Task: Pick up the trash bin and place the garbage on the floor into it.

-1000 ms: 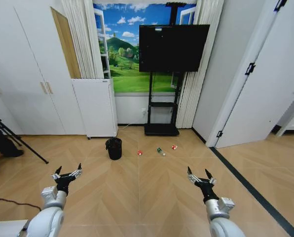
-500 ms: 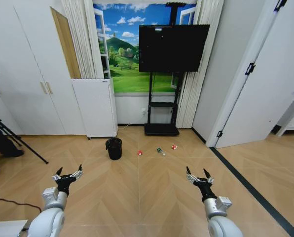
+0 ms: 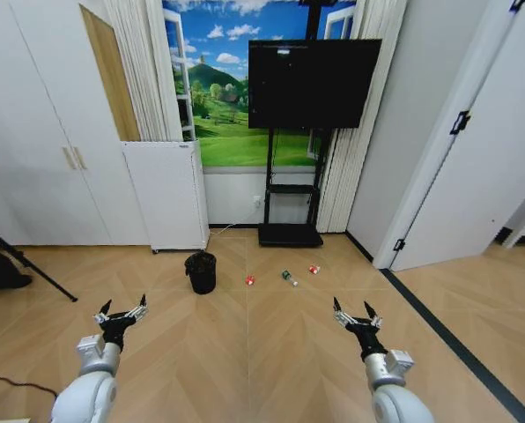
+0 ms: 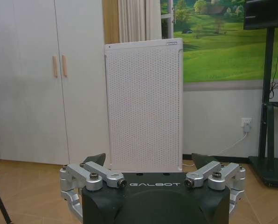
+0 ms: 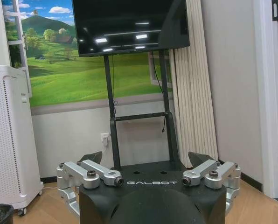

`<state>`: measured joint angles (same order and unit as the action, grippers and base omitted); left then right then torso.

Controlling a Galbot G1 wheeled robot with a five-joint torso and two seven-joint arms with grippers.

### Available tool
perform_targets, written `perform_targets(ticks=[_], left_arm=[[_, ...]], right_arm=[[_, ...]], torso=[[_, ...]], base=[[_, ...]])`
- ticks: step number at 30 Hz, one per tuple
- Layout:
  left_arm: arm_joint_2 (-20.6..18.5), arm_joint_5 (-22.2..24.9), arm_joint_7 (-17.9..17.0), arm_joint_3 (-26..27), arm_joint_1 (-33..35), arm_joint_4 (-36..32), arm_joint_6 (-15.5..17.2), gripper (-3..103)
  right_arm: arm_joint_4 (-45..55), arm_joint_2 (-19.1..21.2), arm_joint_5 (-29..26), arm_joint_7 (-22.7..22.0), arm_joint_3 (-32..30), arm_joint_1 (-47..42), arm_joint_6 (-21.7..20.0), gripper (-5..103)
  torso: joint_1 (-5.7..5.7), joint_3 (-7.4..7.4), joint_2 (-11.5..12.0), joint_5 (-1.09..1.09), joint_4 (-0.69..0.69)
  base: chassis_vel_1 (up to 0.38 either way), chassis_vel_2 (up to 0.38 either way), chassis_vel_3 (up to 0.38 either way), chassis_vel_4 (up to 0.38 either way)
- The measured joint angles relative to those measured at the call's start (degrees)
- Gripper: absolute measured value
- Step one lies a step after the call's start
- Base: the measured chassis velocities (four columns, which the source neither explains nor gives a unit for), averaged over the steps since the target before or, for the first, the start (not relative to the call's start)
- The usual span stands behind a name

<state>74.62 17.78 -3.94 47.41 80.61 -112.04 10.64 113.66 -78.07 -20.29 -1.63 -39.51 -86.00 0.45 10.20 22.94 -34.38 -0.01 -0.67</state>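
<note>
The trash bin (image 3: 201,271), a small black mesh basket, stands on the wood floor ahead, left of centre. To its right lies the garbage in a row: a red-and-white piece (image 3: 250,280), a small green bottle (image 3: 288,278) and another red-and-white piece (image 3: 314,270). My left gripper (image 3: 122,310) and right gripper (image 3: 351,313) are held low in front of me, both open and empty, well short of the bin. In the left wrist view the left gripper (image 4: 150,161) faces a white appliance. Beside the right gripper (image 5: 146,158), the bin's (image 5: 0,213) rim shows at a corner.
A white perforated appliance (image 3: 166,194) stands against the wall behind the bin. A TV on a black stand (image 3: 308,84) is behind the garbage. A tripod leg (image 3: 33,269) reaches in from the left. A dark floor strip (image 3: 447,339) runs along the right.
The whole head view has shifted, so the camera has moved a little. Both arms hold the same pose with grippers open. Bin and garbage lie as before.
</note>
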Motion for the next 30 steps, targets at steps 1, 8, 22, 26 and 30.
perform_targets(ticks=[1,8,22,26,30], left_arm=[[0.0,0.0,0.0,0.0,0.0,0.0,0.0,100],[-0.19,0.0,0.07,0.04,0.09,0.15,-0.08,100],[-0.27,-0.1,0.06,-0.32,-0.13,0.26,-0.07,100],[-0.28,-0.13,0.07,-0.43,-0.15,0.25,-0.06,100],[-0.27,-0.21,0.06,-0.49,-0.2,0.28,-0.06,100]], right_arm=[[0.0,0.0,0.0,0.0,0.0,0.0,0.0,100],[-0.14,-0.19,0.03,-0.01,-0.02,-0.15,0.13,100],[-0.08,-0.13,-0.15,-0.16,-0.56,-0.51,0.39,100],[0.06,-0.17,-0.16,-0.21,-0.64,-0.67,0.41,100],[0.06,-0.2,-0.16,-0.22,-0.72,-0.72,0.43,100]], torso=[[0.0,0.0,0.0,0.0,0.0],[0.01,0.01,0.01,-0.01,0.0],[0.02,0.01,0.01,0.06,0.02],[0.01,0.0,0.0,-0.02,-0.01],[0.0,0.0,0.0,-0.05,-0.01]], base=[[-0.269,0.288,0.263,-0.261],[-0.302,0.313,0.314,-0.313],[-0.358,0.365,0.359,-0.363],[-0.341,0.345,0.356,-0.344],[-0.352,0.355,0.33,-0.354]])
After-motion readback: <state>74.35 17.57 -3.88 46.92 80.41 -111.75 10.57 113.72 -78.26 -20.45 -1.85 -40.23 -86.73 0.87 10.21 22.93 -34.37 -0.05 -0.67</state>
